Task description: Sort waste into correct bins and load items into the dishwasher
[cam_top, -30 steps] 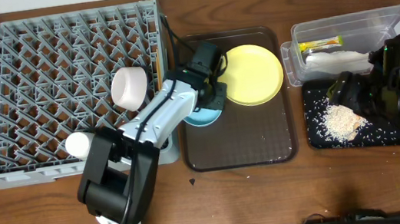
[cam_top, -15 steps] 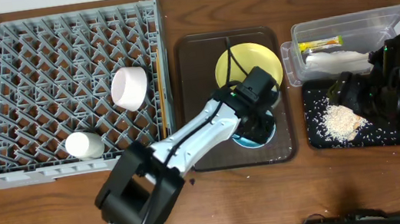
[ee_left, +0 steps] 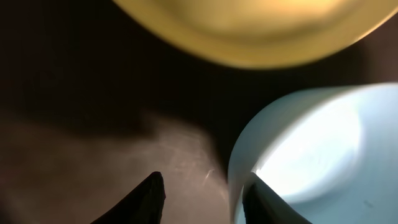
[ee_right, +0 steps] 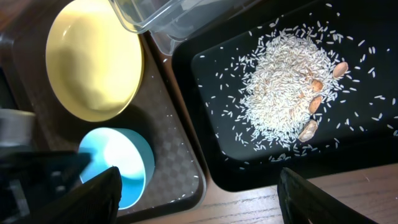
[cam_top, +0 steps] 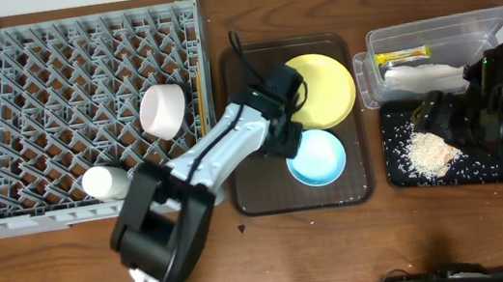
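The light blue bowl point(cam_top: 318, 158) sits upright on the brown serving tray point(cam_top: 263, 193), just in front of the pale yellow plate point(cam_top: 324, 88). My left gripper point(cam_top: 287, 142) is at the bowl's left rim. In the left wrist view, the left gripper point(ee_left: 205, 200) is open and straddles the bowl point(ee_left: 311, 149) wall, one finger inside and one outside. A white bowl point(cam_top: 163, 111), a white cup point(cam_top: 106, 182) and chopsticks point(cam_top: 199, 97) are in the dishwasher point(cam_top: 23, 103). My right gripper point(ee_right: 211, 199) is open and empty over the black tray point(ee_right: 205, 168) holding rice point(ee_right: 286, 81).
The clear tub point(cam_top: 489, 24) at the back right holds a green-and-orange wrapper point(cam_top: 403, 56) and a white tissue point(cam_top: 423, 75). Loose rice grains lie scattered on the black tray point(cam_top: 398, 178) and on the brown tray's front corner. My left arm reaches across the rack's right edge.
The left gripper carried the blue bowl from the brown tray's left side to its front right, then opened and let it go. The right arm stayed still.
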### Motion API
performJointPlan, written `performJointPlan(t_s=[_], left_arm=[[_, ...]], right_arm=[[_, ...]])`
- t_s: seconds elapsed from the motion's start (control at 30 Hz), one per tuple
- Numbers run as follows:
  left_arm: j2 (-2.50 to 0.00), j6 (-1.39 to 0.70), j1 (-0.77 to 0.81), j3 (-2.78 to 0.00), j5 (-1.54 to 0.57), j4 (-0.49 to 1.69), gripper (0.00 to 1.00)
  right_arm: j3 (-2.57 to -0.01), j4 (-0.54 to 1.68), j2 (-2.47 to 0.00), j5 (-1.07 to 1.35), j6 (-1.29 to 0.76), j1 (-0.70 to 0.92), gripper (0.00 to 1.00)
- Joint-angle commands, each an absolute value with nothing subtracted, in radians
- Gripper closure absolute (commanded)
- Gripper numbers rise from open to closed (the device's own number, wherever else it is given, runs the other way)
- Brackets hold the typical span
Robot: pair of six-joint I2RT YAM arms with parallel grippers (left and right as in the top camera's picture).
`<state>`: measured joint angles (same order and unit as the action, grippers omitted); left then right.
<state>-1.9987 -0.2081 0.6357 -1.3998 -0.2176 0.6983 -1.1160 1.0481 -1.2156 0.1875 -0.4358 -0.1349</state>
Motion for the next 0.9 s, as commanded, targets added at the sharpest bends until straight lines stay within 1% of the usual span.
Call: performJointPlan(t_s=[0.0, 0.03, 0.1, 0.13, 0.17, 0.37, 0.43, 0.53, 0.57, 0.63, 0.67, 0.7, 0.77, 0.87], left_arm=[[-2.038, -0.172, 0.641, -1.391, -0.345, 0.701, 0.65], [-2.043, -0.172, 0.642, -1.391, -0.348, 0.703, 0.67], [-2.051, -0.17, 0.643, -1.391, -0.347, 0.701, 0.76], [-2.054, -0.168, 0.643, -1.391, -0.347, 0.698, 0.9], [-2.056, -0.168, 0.643, -1.391, -0.341, 0.697, 0.92], [-2.006, -0.17, 0.633, -1.419, -0.252, 0.744, 0.93], [-1.934, -0.178, 0.62, -1.461, -0.156, 0.797, 0.93], [-1.798, -0.176, 0.596, -1.496, 0.088, 0.85, 0.93], [-1.731, -0.176, 0.582, -1.497, 0.245, 0.866, 0.92], [-1.671, -0.144, 0.564, -1.496, 0.413, 0.883, 0.93], [-1.632, -0.088, 0.542, -1.496, 0.542, 0.896, 0.92], [-1.62, -0.062, 0.529, -1.496, 0.601, 0.901, 0.93], [-1.6, 0.031, 0.471, -1.496, 0.798, 0.915, 0.93], [-1.603, 0.084, 0.377, -1.496, 1.002, 0.898, 0.93]], right_arm=[[-1.111, 1.044, -1.216, 0.192, -0.421, -0.142, 0.22], [-1.111, 1.044, -1.216, 0.192, -0.422, -0.142, 0.21], [-1.111, 1.044, -1.216, 0.192, -0.422, -0.142, 0.22], [-1.111, 1.044, -1.216, 0.192, -0.422, -0.142, 0.22], [-1.111, 1.044, -1.216, 0.192, -0.422, -0.142, 0.22], [-1.111, 1.048, -1.216, 0.192, -0.421, -0.142, 0.22], [-1.111, 1.048, -1.216, 0.192, -0.421, -0.142, 0.22], [-1.111, 1.047, -1.216, 0.192, -0.421, -0.142, 0.22], [-1.111, 1.047, -1.216, 0.192, -0.421, -0.142, 0.22], [-1.111, 1.047, -1.216, 0.192, -0.421, -0.142, 0.22], [-1.111, 1.046, -1.216, 0.192, -0.421, -0.142, 0.22], [-1.111, 1.044, -1.216, 0.192, -0.421, -0.142, 0.21], [-1.111, 1.043, -1.216, 0.192, -0.421, -0.142, 0.21], [-1.111, 1.044, -1.216, 0.191, -0.421, -0.142, 0.21]])
